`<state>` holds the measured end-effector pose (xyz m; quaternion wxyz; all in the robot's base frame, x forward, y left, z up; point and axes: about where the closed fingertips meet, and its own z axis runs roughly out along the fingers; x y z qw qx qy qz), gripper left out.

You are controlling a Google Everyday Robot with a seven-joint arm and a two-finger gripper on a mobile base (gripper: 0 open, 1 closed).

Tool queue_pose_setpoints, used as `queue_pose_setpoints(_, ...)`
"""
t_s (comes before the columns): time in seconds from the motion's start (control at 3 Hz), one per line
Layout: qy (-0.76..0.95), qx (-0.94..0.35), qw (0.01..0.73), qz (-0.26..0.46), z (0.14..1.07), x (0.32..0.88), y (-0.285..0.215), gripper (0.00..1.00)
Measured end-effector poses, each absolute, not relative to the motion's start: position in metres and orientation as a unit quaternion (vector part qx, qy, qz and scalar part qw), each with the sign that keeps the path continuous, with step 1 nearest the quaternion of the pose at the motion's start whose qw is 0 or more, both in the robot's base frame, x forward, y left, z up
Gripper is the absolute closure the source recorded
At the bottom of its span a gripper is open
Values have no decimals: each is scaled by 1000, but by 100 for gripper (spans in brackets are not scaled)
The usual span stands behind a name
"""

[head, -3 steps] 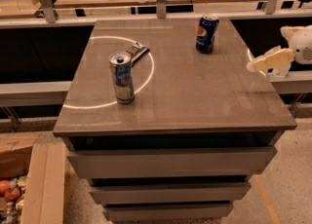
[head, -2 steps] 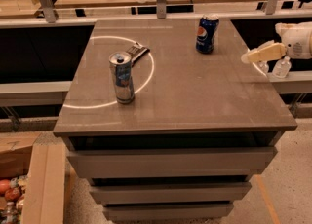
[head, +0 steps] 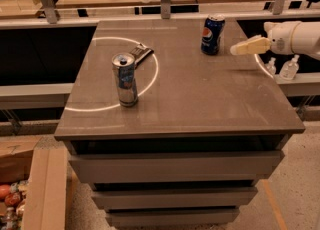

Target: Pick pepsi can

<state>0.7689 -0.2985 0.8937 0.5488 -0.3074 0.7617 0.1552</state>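
A grey table (head: 200, 109) with drawer fronts below is shown in a workroom, with cluttered desks behind a rail at the rear. The pepsi can (head: 212, 34) stands upright near the table's far right edge, well apart from the taller silver can (head: 125, 80) at front left and from a small dark object (head: 139, 53) lying beyond that can. A bright ring of light (head: 152, 74) is cast on the left half of the surface.

The can is judged to be light, rigid when taken gently and easily dented if squeezed hard. Its painted wall is smooth and likely slippery. A hold across the middle of the cylinder, below the silver top, is recommended.

The white arm (head: 295, 38) is extended in from the right edge, roughly level with the can's mid-height. The claw (head: 234, 50) is pointed leftward, just beside the can and not touching it. Nothing is held. Whether the claw is released or clenched cannot be told.
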Motion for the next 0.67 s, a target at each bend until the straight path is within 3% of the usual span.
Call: queue_pose_setpoints(0.67,740,-322,556,198,890,813,-240,0)
